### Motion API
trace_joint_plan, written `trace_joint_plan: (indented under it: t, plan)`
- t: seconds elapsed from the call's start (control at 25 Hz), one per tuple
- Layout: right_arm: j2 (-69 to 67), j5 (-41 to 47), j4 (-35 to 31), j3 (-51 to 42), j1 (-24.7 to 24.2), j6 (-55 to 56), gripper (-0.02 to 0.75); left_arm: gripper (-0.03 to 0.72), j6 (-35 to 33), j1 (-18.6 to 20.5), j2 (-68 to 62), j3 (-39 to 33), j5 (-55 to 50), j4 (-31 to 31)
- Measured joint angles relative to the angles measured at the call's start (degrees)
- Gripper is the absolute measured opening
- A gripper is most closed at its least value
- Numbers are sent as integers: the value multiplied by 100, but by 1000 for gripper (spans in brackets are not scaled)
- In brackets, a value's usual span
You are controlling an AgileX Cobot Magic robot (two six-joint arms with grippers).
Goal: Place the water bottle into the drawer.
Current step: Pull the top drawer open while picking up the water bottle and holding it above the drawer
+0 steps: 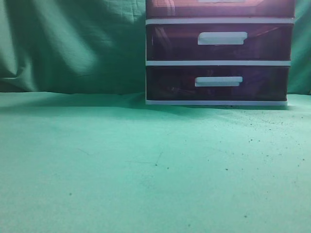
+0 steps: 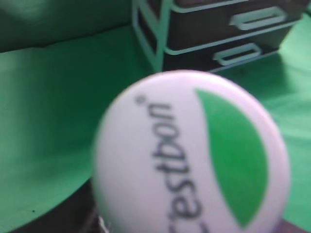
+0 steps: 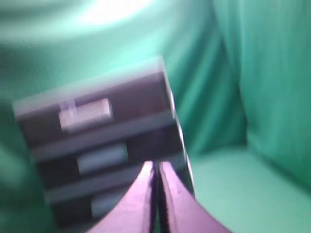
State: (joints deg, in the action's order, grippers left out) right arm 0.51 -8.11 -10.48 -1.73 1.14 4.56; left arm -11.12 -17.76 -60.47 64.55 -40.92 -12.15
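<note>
**Bottle held up close, all drawers shut**

Exterior view: the dark, translucent plastic drawer cabinet with white frame (image 1: 218, 53) stands at the back of the green cloth-covered table (image 1: 121, 165). Its middle drawer (image 1: 218, 41) and bottom drawer (image 1: 218, 82) sit flush, white handles forward. No arm and no bottle appear here.

Left wrist view: the white round cap of the water bottle (image 2: 192, 155), printed with a green leaf shape and dark lettering, fills the lower frame — blurred, very close to the lens, with the cabinet beyond it. The bottle seems carried in the left gripper, but its fingers are hidden, so whether they clamp it cannot be told.

Right wrist view: the right gripper (image 3: 156, 194) has its pinkish fingers (image 3: 141, 199) nearly pressed together, holding nothing, pointed at the blurred cabinet.

Judged from this, a drawer must come open first. The free right gripper would do well to part its fingers, hook one handle squarely and pull straight out — keeping the bottle clear until there is room.
</note>
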Motion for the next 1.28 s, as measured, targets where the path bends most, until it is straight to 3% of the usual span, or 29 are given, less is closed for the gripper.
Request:
trace_joint_plan:
  t: [0.12,0.44,0.6,0.68,0.72,0.76,0.84,0.96,1.04,1.28]
  plan:
    - [-171,-297,-187,375,0,-82,0,287,0,-90,244,0,-223,61]
    - [-2668,1332,-156,2591,0,-379,0,287,0,-89,107,0,-282,325]
    - [-4115,1378,-75,3639,115,-1912,0,287,-5,-89,37,0,-282,349]
    - [-4766,1222,-55,4223,425,-3241,0,287,-14,-89,-58,0,-282,359]
    - [-5118,1065,1,4425,611,-3966,49,287,-14,-89,-98,0,-282,381]
    - [-5414,811,61,4621,758,-4564,49,287,-14,-89,-125,0,-282,382]
    - [-6152,122,152,4859,1053,-5829,162,287,-14,-89,-208,0,-272,415]
    - [-7163,-1048,213,5031,1341,-6957,334,287,-14,-89,-273,0,-272,440]
    - [-7732,-1232,268,5207,1446,-7204,432,287,-14,-89,-283,0,-272,463]
    - [-9135,-1336,741,5879,1504,-7341,466,287,-14,-89,-283,0,-272,509]
